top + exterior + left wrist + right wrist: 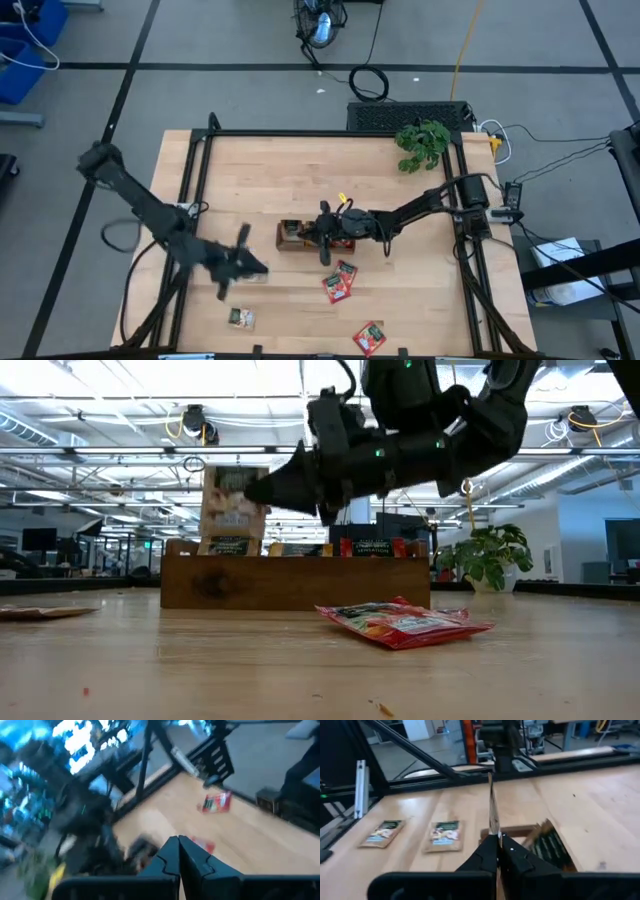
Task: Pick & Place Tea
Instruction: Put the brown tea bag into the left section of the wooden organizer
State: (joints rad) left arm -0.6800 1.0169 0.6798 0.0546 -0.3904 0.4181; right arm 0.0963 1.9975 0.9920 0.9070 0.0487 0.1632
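My right gripper (498,840) was clamped on a tea sachet (492,810), held edge-on and upright above the tray (315,236). My left gripper (243,262), closed and empty, hung near two sachets (443,834) lying flat.

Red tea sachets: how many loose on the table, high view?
3. One red sachet beside the tray, a second touching it, a third near the table's front edge. More may hide in the tray.

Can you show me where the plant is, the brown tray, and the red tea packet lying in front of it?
plant (423,143): high view, middle of its leaves.
brown tray (290,584): low view, front wall.
red tea packet (405,622): low view, its middle.
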